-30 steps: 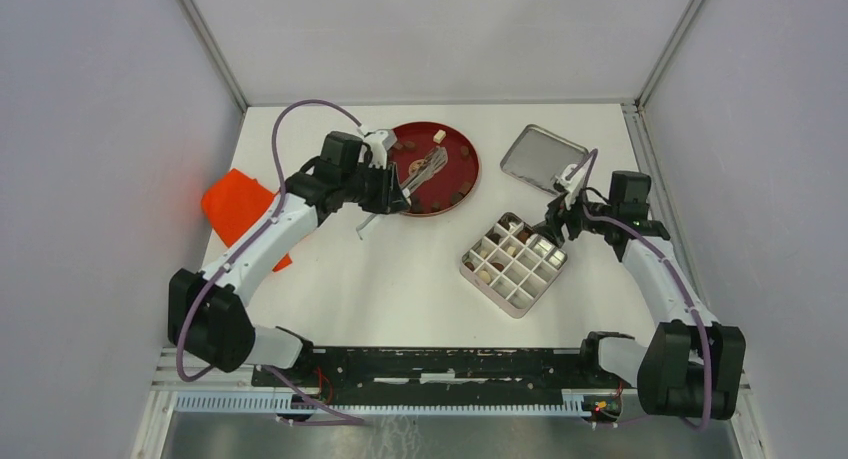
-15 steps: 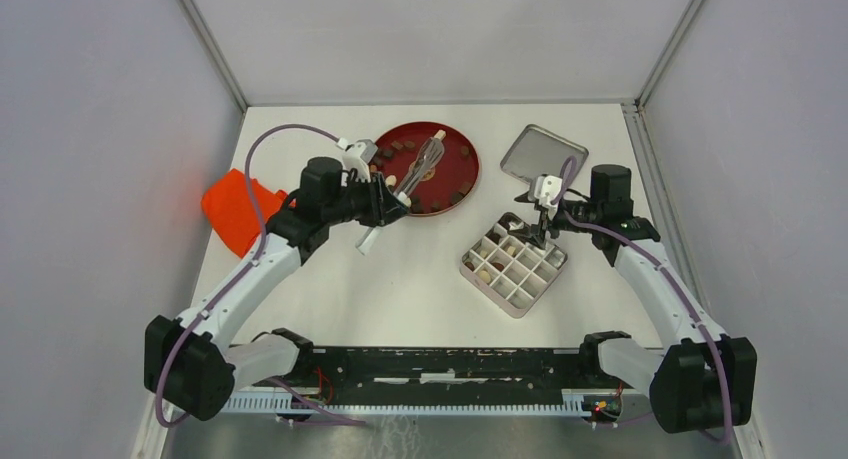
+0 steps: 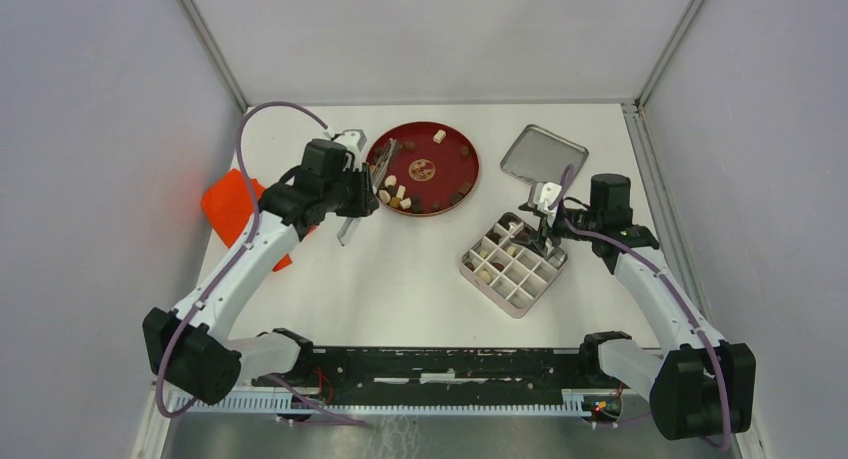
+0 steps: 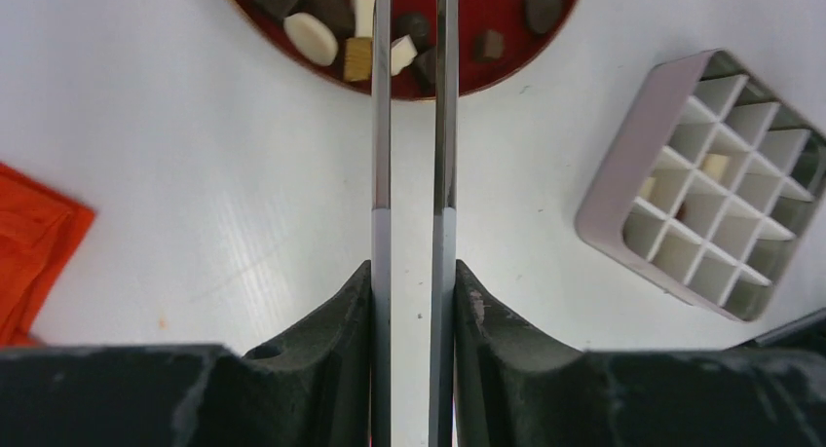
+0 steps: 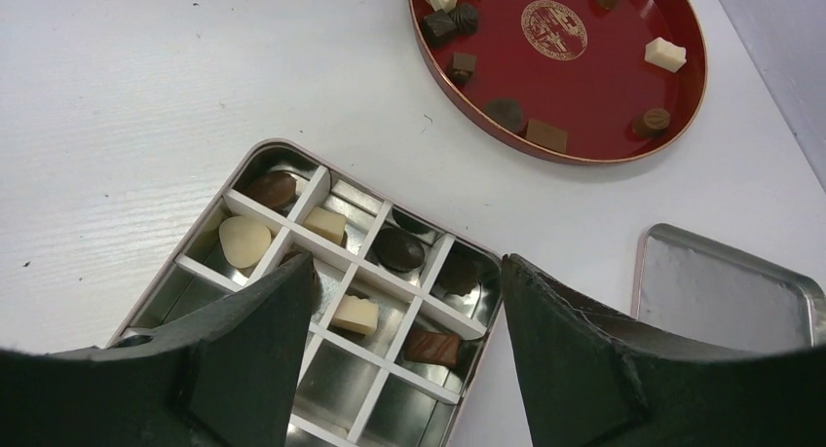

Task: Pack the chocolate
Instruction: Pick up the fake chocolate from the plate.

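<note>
White worktop (image 3: 410, 279) boxed in by plain grey walls. An orange cloth (image 3: 232, 211) lies at the far left edge.

Left pincer (image 4: 413, 281) – nearly closed, clamped on the metal tweezers (image 4: 382, 126), whose blades reach over the near rim of the red plate (image 3: 476, 169). The tips run out of the wrist view, so I cannot tell whether a piece sits between them. Most of the chocolate (image 4: 310, 38) lies loose on the plate, crowded at the near-left rim.

Risk here: the blades are thin and smooth and could twist or slide in the grip. A small piece pinched off-centre could drop on the bare stretch toward the tin.

Tin (image 5: 195, 238), right of centre, is divided into small cells. Several far cells hold a piece each and the near ones look bare. The dividers are narrow, so a piece could land on an edge or in a filled cell.

Right pincer (image 5: 399, 272) – spread wide, holding nothing, hanging low over the tin's far corner. It could block the tweezers' approach or nudge the tin askew. The lid (image 3: 540, 157) lies apart, beyond the tin.
</note>
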Controlling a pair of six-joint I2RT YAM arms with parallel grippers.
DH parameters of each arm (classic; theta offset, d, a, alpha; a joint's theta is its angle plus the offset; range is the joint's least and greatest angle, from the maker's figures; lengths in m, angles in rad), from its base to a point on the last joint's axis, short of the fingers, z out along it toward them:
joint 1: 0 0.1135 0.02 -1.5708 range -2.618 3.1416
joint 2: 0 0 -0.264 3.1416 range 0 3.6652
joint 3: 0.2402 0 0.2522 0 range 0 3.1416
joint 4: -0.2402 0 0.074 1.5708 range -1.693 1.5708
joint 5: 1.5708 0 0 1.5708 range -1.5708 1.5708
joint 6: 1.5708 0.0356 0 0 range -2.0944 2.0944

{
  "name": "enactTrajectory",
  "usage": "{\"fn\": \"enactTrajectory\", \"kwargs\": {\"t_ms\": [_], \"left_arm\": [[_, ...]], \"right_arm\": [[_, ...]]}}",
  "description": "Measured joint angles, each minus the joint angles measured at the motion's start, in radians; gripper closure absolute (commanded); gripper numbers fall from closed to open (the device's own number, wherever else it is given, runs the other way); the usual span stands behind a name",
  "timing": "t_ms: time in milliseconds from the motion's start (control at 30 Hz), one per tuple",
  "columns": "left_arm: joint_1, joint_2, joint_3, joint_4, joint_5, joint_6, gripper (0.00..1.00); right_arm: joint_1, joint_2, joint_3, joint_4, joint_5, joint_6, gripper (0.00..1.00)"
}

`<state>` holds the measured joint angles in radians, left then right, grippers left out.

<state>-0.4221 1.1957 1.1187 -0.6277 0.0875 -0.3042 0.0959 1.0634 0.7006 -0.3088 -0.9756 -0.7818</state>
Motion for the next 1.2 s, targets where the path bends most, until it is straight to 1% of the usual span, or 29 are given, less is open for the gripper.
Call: {"fn": "enactTrajectory", "kwargs": {"t_ms": [133, 233, 333, 433, 600, 733, 900, 1200], "left_arm": [[0.0, 0.086, 0.049, -0.081, -0.087, 0.035, 0.89], [0.0, 0.161, 0.085, -0.109, -0.109, 0.063, 0.85], [0.0, 0.239, 0.137, -0.138, -0.113, 0.079, 0.78], [0.0, 0.274, 0.165, -0.16, -0.113, 0.093, 0.74], [0.0, 0.285, 0.192, -0.201, -0.113, 0.11, 0.66], [0.0, 0.291, 0.192, -0.217, -0.113, 0.128, 0.64], [0.0, 0.343, 0.207, -0.237, -0.112, 0.154, 0.61], [0.002, 0.408, 0.245, -0.246, -0.105, 0.174, 0.6]], "right_arm": [[0.0, 0.002, 0.0, -0.001, 0.022, 0.003, 0.24], [-0.001, 0.005, 0.0, -0.003, 0.036, 0.005, 0.24], [0.0, 0.012, 0.0, -0.004, 0.039, 0.007, 0.24], [-0.001, 0.022, 0.0, -0.011, 0.049, 0.007, 0.24], [-0.005, 0.024, 0.0, -0.014, 0.059, 0.007, 0.24], [-0.005, 0.037, 0.002, -0.019, 0.061, 0.006, 0.24], [-0.005, 0.042, 0.002, -0.023, 0.061, 0.006, 0.24], [-0.005, 0.047, 0.003, -0.023, 0.064, 0.006, 0.24]]}}
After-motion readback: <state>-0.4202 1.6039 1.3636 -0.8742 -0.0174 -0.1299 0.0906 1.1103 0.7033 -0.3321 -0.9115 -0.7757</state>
